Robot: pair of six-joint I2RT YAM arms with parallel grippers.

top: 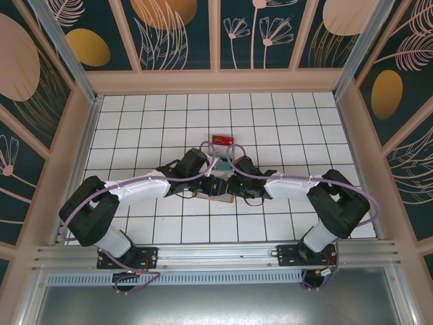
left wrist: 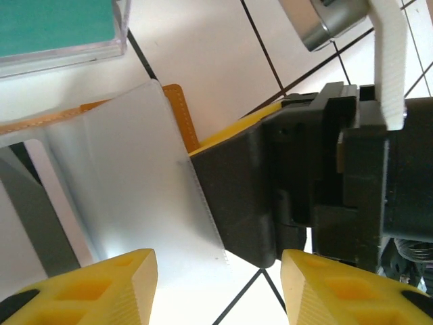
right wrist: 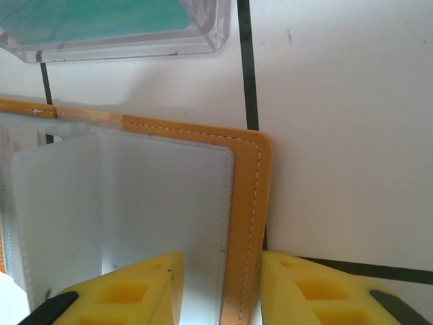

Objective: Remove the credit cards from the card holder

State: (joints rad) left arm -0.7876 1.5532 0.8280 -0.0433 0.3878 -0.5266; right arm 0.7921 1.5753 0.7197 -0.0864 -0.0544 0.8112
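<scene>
The card holder [top: 220, 196] lies open on the white tiles between both arms. Its pale blue-grey inside and orange stitched border [right wrist: 247, 203] are plain in the right wrist view. My right gripper [right wrist: 220, 291] is part open astride the holder's right edge, one yellow finger on the pale lining and the other outside the border. My left gripper [left wrist: 220, 288] is open; between its fingertips are a corner of the pale sleeve [left wrist: 135, 196] and the right gripper's black finger [left wrist: 237, 196]. A card with a dark stripe shows inside the holder. A teal card in a clear case [right wrist: 101, 20] lies just beyond it.
A red card [top: 222, 140] lies on the tiles further back, past the teal card [top: 223, 162]. Both arms crowd the middle of the floor [top: 135, 122]. Patterned walls close in the left, right and back sides.
</scene>
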